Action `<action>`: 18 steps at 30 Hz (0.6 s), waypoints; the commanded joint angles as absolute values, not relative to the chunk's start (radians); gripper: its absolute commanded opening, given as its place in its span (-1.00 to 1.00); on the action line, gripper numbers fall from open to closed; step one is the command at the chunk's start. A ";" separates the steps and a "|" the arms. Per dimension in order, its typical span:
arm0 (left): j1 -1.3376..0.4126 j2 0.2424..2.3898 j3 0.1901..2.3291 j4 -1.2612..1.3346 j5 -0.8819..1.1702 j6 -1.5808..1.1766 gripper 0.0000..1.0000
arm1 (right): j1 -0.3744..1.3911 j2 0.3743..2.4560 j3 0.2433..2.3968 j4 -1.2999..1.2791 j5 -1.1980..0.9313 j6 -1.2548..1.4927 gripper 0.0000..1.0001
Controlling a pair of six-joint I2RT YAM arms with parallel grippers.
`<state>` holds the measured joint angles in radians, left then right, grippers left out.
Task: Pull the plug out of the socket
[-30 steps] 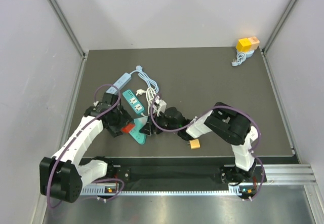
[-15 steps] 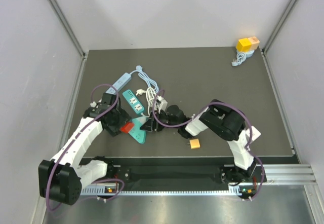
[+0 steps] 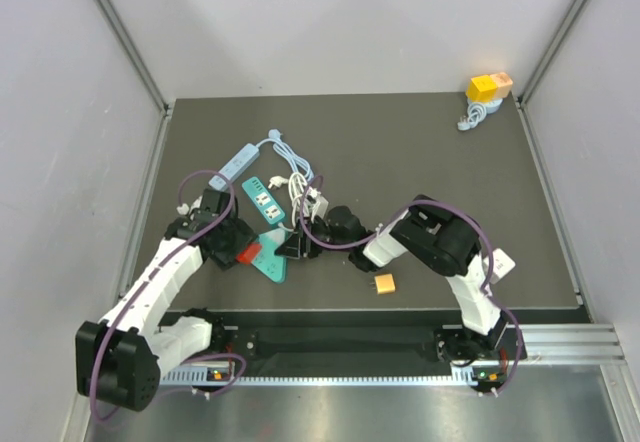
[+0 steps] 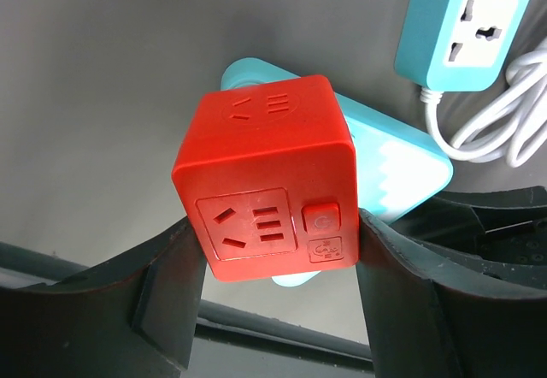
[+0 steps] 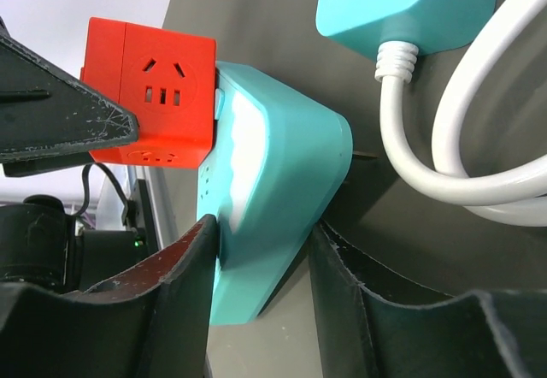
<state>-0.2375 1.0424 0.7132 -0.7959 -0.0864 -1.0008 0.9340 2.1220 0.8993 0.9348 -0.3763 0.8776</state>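
Pinching the red cube plug (image 4: 265, 173) by two sides with the left gripper (image 4: 278, 258), closed snugly on it. Clamping the teal socket block (image 5: 273, 190) with the right gripper (image 5: 265, 254), pressed against both flanks. Holding plug against socket, touching, on the table's (image 3: 420, 142) near-left part beside a white cable (image 5: 479, 138).

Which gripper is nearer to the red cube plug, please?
Left. The left gripper is shut on the red cube plug itself; the right gripper is shut on the teal socket adjoining it.

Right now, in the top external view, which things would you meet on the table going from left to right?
red cube plug → white cable bundle → small orange adapter → yellow-orange cube
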 commanded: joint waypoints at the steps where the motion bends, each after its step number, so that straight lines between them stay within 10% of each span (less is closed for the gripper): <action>1: -0.239 1.003 0.677 -0.756 -0.118 -0.973 0.18 | 0.927 2.141 0.911 0.907 -0.364 0.842 -1.00; 6: -0.239 0.985 0.664 -0.755 -0.129 -0.965 -0.10 | 0.927 2.129 0.908 0.875 -0.336 0.816 -1.00; 11: -0.239 0.974 0.681 -0.730 -0.075 -0.948 -1.00 | 0.939 2.102 0.922 0.757 -0.253 0.770 -1.00; 18: -0.239 0.908 0.724 -0.654 0.103 -0.948 -1.00 | 0.948 2.094 0.978 0.569 -0.134 0.729 -1.00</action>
<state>-0.2283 0.9733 0.6785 -0.7521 -0.0723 -0.9611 0.9466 2.0781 0.9424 0.7879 -0.3115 0.8345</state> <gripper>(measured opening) 0.686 0.412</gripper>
